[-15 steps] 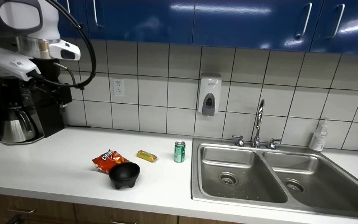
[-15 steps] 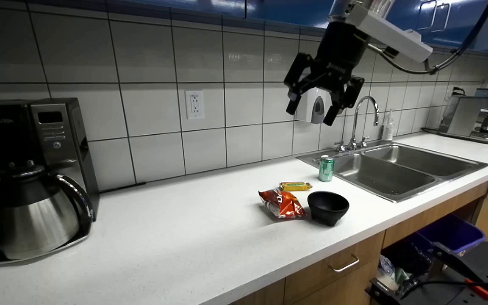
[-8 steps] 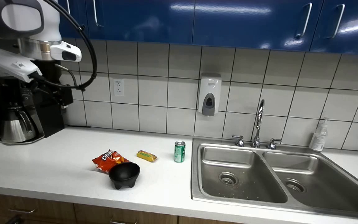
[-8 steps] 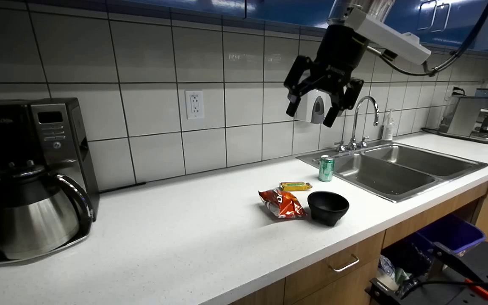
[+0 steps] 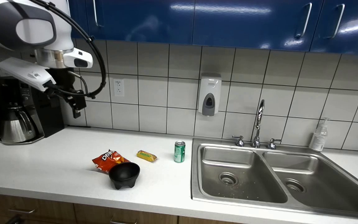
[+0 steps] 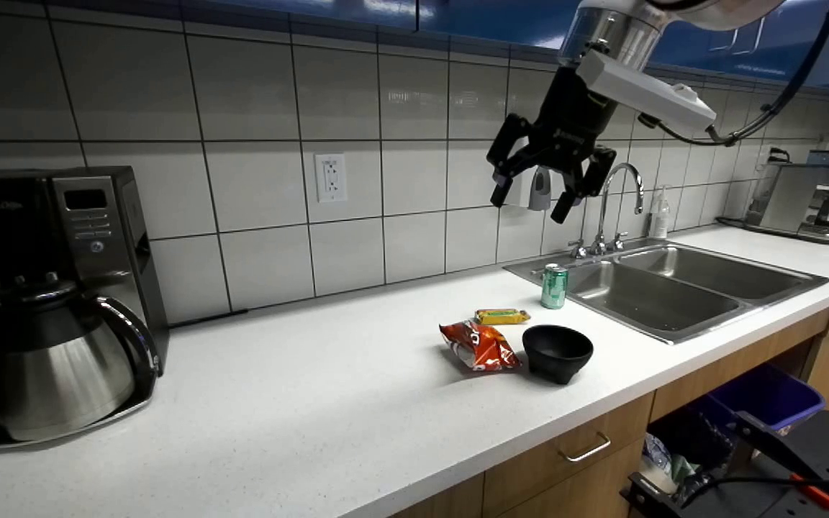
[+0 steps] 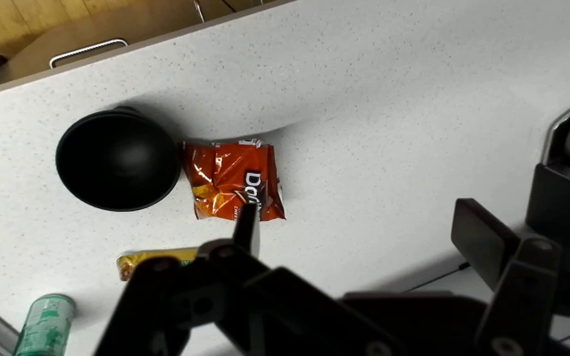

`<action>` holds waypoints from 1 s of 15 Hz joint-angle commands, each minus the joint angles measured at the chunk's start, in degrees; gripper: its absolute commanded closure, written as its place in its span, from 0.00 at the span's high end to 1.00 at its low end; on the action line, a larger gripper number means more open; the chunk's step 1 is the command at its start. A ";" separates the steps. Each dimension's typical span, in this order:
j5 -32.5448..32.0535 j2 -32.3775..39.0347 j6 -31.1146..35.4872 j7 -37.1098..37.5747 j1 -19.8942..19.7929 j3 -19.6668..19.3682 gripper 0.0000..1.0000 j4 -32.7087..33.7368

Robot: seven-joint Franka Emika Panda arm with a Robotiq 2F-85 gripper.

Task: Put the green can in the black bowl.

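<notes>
The green can [image 5: 179, 151] stands upright on the white counter, left of the sink; it also shows in an exterior view [image 6: 554, 286] and at the lower left of the wrist view [image 7: 45, 327]. The black bowl [image 5: 124, 175] stands upright near the counter's front edge, also seen in an exterior view [image 6: 557, 352]. Its dark inside looks empty in the wrist view [image 7: 117, 160]. My gripper [image 6: 530, 202] hangs high above the counter, apart from can and bowl. Its fingers are wide apart with nothing between them in the wrist view [image 7: 362, 225].
A red-orange snack packet [image 5: 109, 161] lies against or close beside the bowl. A yellow packet [image 5: 146, 156] lies between it and the can. The steel sink [image 5: 196, 174] is right of the can. A coffee maker [image 6: 91, 216] stands at the left. Blue cabinets [image 5: 141, 20] hang above.
The arm has moved down and toward the right in an exterior view, lowering the gripper a little. The gripper stays open. Can, bowl and packets have not moved.
</notes>
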 commanded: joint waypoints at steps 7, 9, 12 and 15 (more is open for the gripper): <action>-0.46 9.48 7.80 -7.70 -3.27 -7.34 1.00 0.03; 0.05 11.80 9.63 -10.18 -3.46 -9.36 1.00 0.46; 1.33 15.60 11.83 -14.08 -3.03 -12.39 1.00 1.63; 3.14 19.82 13.39 -18.25 -1.61 -16.01 1.00 3.54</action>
